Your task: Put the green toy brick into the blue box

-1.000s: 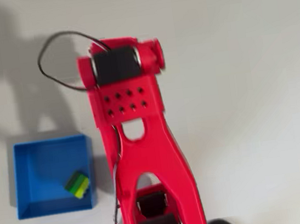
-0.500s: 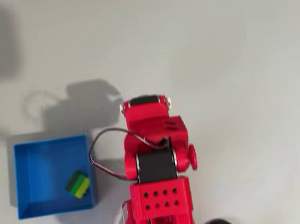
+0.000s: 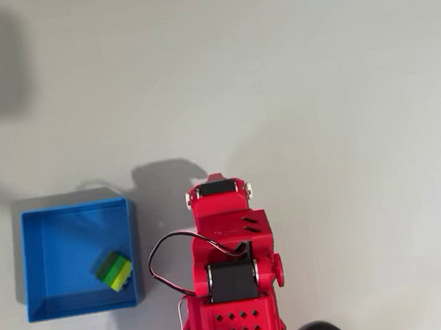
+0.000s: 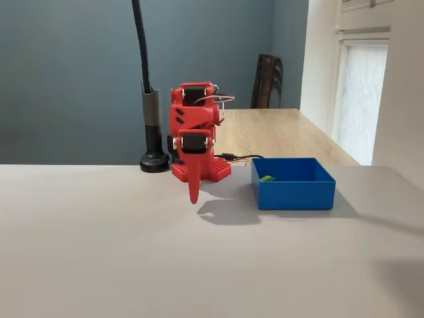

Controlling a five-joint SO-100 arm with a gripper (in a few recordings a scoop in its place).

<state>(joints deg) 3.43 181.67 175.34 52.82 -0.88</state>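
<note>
Green toy brick point(image 3: 114, 272) lies loose on the floor of the blue box point(image 3: 36, 262), near the box corner closest to the hand, with no contact from the arm. The hand point(image 4: 194, 197) hangs folded below the red arm point(image 3: 232, 269), tip pointing down just above the table point(image 4: 99, 252), well apart from the box. Its fingers appear pressed together and hold nothing. Judgement: placement is done, and the arm is folded clear of the box.
</note>
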